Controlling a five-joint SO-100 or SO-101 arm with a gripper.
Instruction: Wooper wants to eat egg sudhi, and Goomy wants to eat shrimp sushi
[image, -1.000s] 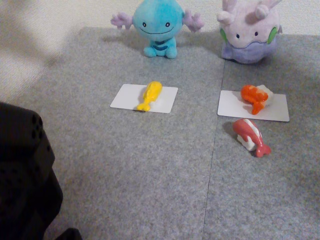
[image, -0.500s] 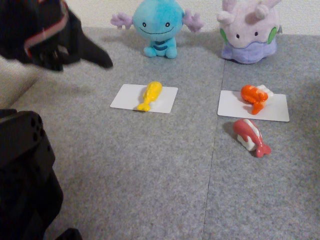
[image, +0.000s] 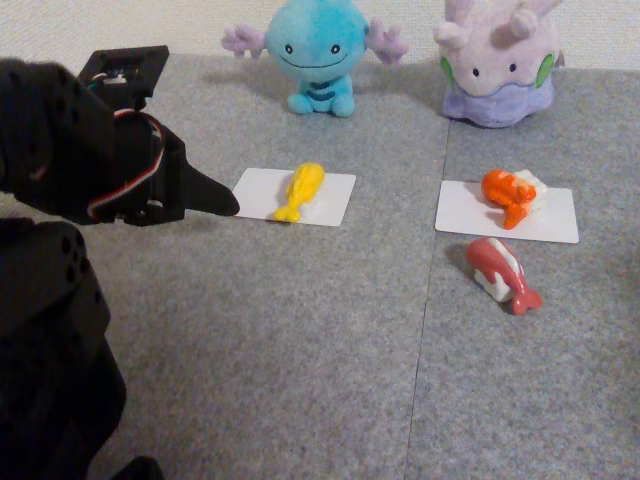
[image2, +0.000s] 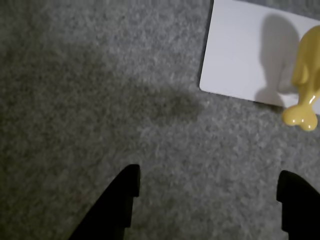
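Egg sudhi (image: 301, 190) lies lengthwise on its white card (image: 330, 200), forked tail toward the camera in the fixed view; fingers (image2: 207, 192) partly open, holding nothing.

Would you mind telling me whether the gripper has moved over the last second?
Yes. In the fixed view the gripper has come in from the left and dropped toward the white card under the egg sushi.

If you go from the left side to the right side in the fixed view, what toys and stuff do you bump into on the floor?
Gripper → egg sudhi on its white card → shrimp sushi on the other white card. The pinkish-red sushi lies just in front of the shrimp one, so its place in the order is unclear.
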